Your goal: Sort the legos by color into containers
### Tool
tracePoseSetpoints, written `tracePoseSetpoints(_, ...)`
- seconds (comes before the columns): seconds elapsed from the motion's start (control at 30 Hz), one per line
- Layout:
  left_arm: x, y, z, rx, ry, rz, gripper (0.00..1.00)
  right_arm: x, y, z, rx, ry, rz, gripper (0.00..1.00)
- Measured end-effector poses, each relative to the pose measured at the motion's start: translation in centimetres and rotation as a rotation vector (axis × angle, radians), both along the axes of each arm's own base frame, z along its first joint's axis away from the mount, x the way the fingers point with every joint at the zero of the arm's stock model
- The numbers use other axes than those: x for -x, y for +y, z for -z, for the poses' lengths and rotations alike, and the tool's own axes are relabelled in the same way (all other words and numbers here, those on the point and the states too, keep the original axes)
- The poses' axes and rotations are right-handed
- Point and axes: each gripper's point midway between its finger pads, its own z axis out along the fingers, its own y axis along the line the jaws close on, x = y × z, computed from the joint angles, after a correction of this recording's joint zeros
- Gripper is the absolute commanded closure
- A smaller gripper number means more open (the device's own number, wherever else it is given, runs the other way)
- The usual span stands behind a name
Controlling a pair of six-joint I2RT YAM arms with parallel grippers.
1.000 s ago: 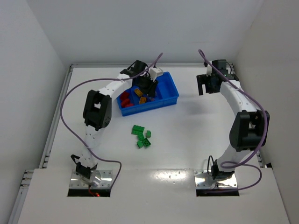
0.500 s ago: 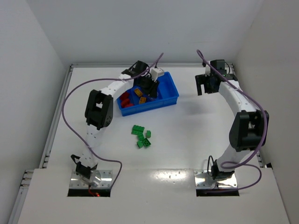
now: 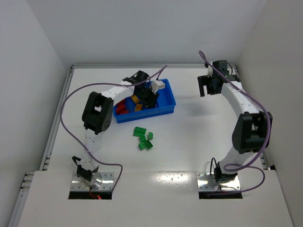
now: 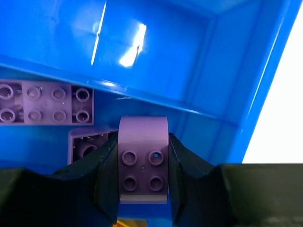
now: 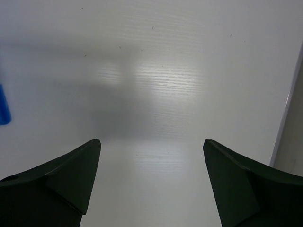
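Left wrist view: left jaws grip a purple brick [image 4: 143, 163] over a blue tray [image 4: 156, 47] compartment holding two more purple bricks [image 4: 45, 101]. Right jaws stand open above the worktop [image 5: 156, 85], far right. Green bricks [image 3: 143, 138] lie just near of the tray.

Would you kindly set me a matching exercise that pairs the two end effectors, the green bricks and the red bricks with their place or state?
Things:
1. left end effector
2. right end effector
3. green bricks
4. red bricks

Place or state:
A. loose on the table, outside the blue tray
B. shut on a purple brick
C. in the tray's left-end compartment
D. open above bare table

Pairs: 1-B, 2-D, 3-A, 4-C
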Motion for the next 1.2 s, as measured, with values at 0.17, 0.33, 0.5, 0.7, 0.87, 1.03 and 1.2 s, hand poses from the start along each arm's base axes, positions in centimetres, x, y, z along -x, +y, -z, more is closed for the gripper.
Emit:
tracePoseSetpoints(0.17, 2.2, 2.8, 0.1, -0.034, 0.035, -0.005, 0.9, 0.0, 0.0, 0.0, 0.002, 0.0, 0.0, 0.1)
tracePoseSetpoints(0.33, 1.6, 5.2, 0.1, -0.053, 0.042, -0.053, 0.81, 0.0, 0.5, 0.1, 0.001, 0.003, -0.011, 0.1)
tracePoseSetpoints(0.5, -1.0, 7.2, 0.0, -0.063, 0.027, -0.127, 0.45, 0.0, 1.1, 0.3, 0.001, 0.009, -0.026, 0.1)
tracePoseSetpoints(0.7, -2.1, 8.2, -0.3, -0.051, 0.003, -0.126, 0.09, 0.0, 1.8, 0.3, 0.005, 0.009, -0.046, 0.1)
tracePoseSetpoints(0.87, -1.5, 8.2, -0.8, -0.032, -0.002, -0.096, 0.03, 0.0, 2.2, 0.3, 0.006, 0.008, -0.054, 0.1)
tracePoseSetpoints(1.03, -0.6, 8.1, -4.7, 0.008, -0.044, -0.105, 0.03, 0.0, 2.9, 0.3, 0.011, 0.008, -0.077, 0.1)
tracePoseSetpoints(1.2, -0.5, 8.2, -14.6, 0.084, -0.244, -0.141, 0.16, 0.0, 3.7, 0.3, 0.014, 0.005, -0.101, 0.1)
